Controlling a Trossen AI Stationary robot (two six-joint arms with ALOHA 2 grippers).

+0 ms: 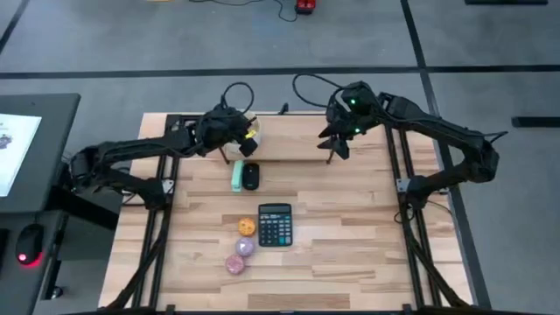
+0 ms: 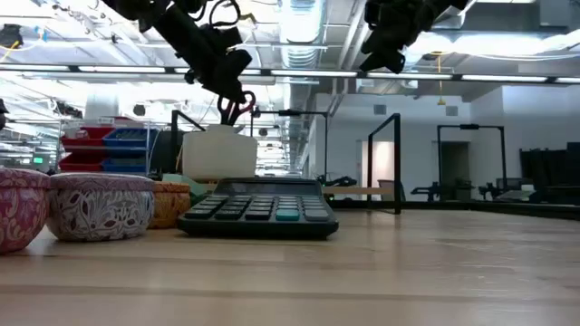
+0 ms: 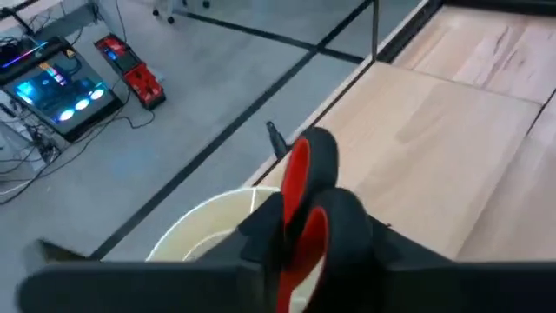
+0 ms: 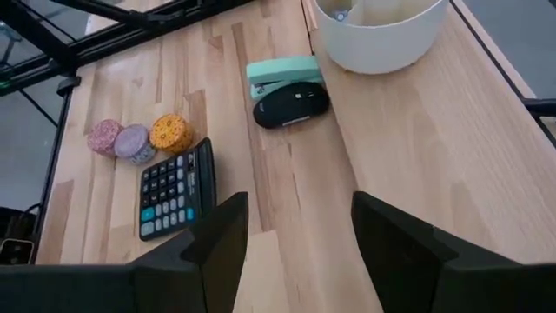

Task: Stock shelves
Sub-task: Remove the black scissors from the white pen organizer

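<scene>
High view: pale slatted wooden tabletop [image 1: 350, 245] with black frame rails; low rack with a pale wooden plank and thin black uprights [image 1: 289, 140] sits at the far edge, centre. Left gripper [image 1: 248, 136] hangs over the rack's left end, fingers clamped on red-handled scissors [image 3: 300, 187] above a round white plastic tub [image 4: 378, 35]. Right gripper [image 1: 337, 140] over the rack's right end, fingers spread, holding nothing. Black keypad calculator [image 1: 275, 225] mid-table. Right wrist view shows the mint-green stapler [image 4: 282, 71] touching the glossy black computer mouse [image 4: 291, 103]. Low view shows floral print on three small round tins [image 2: 100, 206].
</scene>
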